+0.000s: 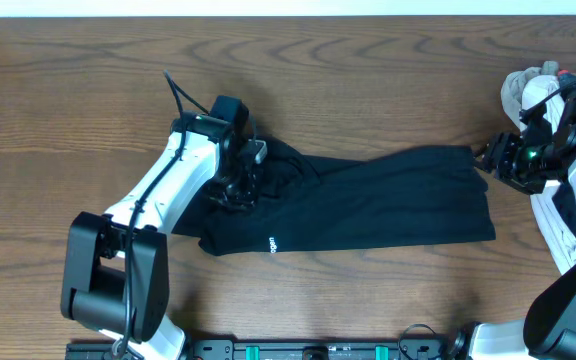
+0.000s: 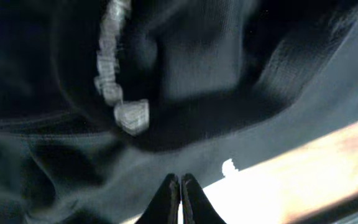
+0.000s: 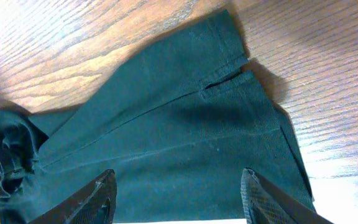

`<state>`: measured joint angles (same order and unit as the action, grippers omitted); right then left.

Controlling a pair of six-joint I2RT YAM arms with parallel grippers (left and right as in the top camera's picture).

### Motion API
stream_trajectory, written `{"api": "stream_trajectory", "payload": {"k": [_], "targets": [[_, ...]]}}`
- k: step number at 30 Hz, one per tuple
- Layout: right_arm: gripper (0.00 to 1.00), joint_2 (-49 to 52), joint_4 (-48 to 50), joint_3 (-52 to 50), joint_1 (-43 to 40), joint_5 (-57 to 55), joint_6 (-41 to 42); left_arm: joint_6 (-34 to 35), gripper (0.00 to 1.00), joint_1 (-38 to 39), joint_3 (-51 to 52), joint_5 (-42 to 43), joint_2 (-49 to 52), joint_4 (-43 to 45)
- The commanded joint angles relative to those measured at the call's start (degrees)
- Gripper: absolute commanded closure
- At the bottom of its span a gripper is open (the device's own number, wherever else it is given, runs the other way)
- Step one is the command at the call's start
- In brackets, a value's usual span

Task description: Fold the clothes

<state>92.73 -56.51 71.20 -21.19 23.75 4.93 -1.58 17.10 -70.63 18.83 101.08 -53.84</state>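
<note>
The black shirt (image 1: 368, 200) lies stretched across the middle of the wooden table, with its left end bunched and a tiny white logo (image 1: 273, 243) on its near edge. My left gripper (image 1: 238, 188) is above the bunched left end. In the left wrist view its fingers (image 2: 180, 186) are pressed together at the fabric's edge, below the white neck label (image 2: 131, 116). My right gripper (image 1: 483, 158) is at the shirt's far right corner. In the right wrist view it (image 3: 179, 190) is partly open just above the flat hem end of the shirt (image 3: 185, 124), holding nothing.
A white bundled cloth (image 1: 526, 90) sits at the far right, behind the right arm. Bare wood table (image 1: 368, 90) lies beyond the shirt and in front of it. The arm bases stand at the near edge.
</note>
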Motion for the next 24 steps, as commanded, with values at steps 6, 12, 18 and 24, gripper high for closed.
{"api": "stream_trajectory", "payload": {"k": [6, 12, 18, 24], "targets": [[0.37, -0.6, -0.3, 0.3, 0.6, 0.0, -0.8, 0.5, 0.94, 0.1, 0.5, -6.4, -0.3, 12.5], [0.37, -0.6, -1.2, 0.3, 0.6, 0.0, -0.8, 1.4, 0.94, 0.1, 0.8, -6.4, 5.5, 7.3], [0.38, -0.6, -1.2, 0.3, 0.5, 0.0, -0.8, 6.0, 0.94, -0.2, 0.9, -6.5, 6.0, -8.7], [0.38, -0.6, -1.1, 0.3, 0.4, 0.0, -0.8, 8.2, 0.94, -1.7, 0.1, -6.5, 2.1, -11.7]]}}
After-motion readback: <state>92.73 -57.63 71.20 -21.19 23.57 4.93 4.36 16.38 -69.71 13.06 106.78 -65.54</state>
